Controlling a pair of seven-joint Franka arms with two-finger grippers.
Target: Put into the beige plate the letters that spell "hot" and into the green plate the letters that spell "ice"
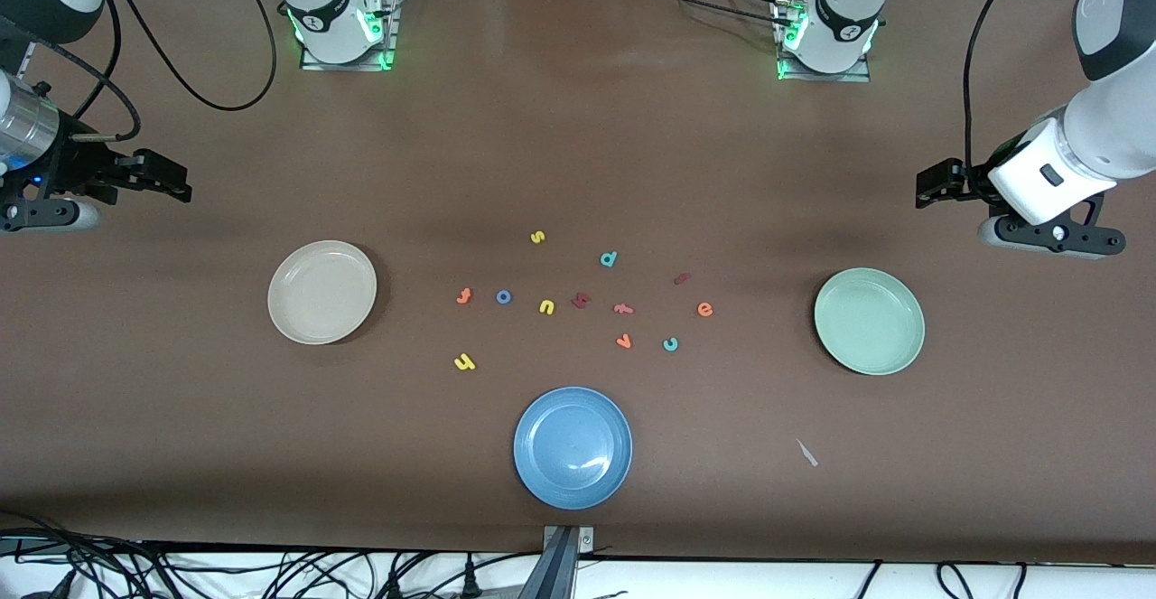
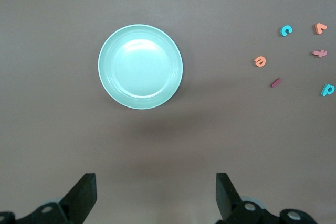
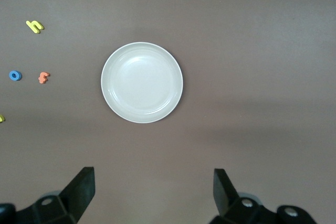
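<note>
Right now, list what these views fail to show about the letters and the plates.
- Front view: the dark red letters and nearly match the table; their shapes are too small to read.
- Left wrist view: the picture's edge cuts off the yellow letters and the blue ring; only the green plate and nearby letters show.
- Right wrist view: a yellow letter is cut by the edge.

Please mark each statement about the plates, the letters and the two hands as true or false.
1. The beige plate is empty. True.
2. The blue ring letter lies in the green plate. False: it lies on the table, and that plate is empty.
3. The left hand is open. True.
4. The right hand holds the yellow h. False: it is open and empty; the h lies on the table.
5. The blue plate is nearest the front camera. True.
</note>
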